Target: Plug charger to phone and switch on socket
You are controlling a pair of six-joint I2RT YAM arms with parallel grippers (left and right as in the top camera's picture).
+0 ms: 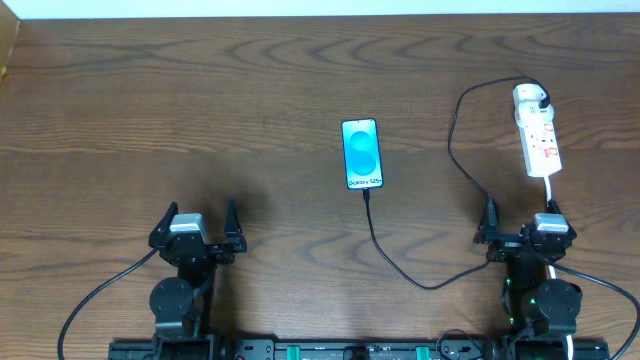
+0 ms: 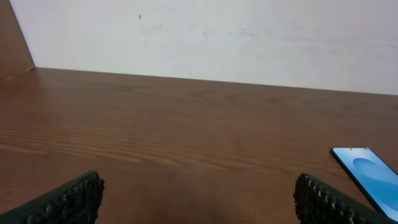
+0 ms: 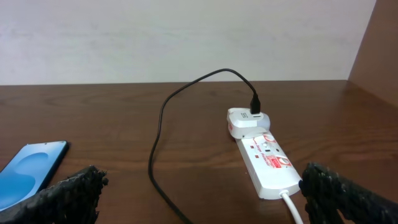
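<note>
The phone (image 1: pixel 361 154) lies face up at the table's middle with its cyan screen lit; it also shows in the left wrist view (image 2: pixel 368 175) and the right wrist view (image 3: pixel 30 172). The black charger cable (image 1: pixel 431 285) meets the phone's near edge, loops toward me, then runs up to a white adapter (image 3: pixel 244 122) at the far end of the white socket strip (image 1: pixel 538 137), which also shows in the right wrist view (image 3: pixel 268 163). My left gripper (image 1: pixel 198 224) is open and empty at the near left (image 2: pixel 199 200). My right gripper (image 1: pixel 522 224) is open and empty just near the strip (image 3: pixel 202 200).
The strip's white cord (image 1: pixel 553 190) runs toward my right arm and passes beside the right finger (image 3: pixel 293 208). A white wall (image 2: pixel 205 37) stands behind the table's far edge. The cable loop (image 3: pixel 160 134) lies between the phone and the strip.
</note>
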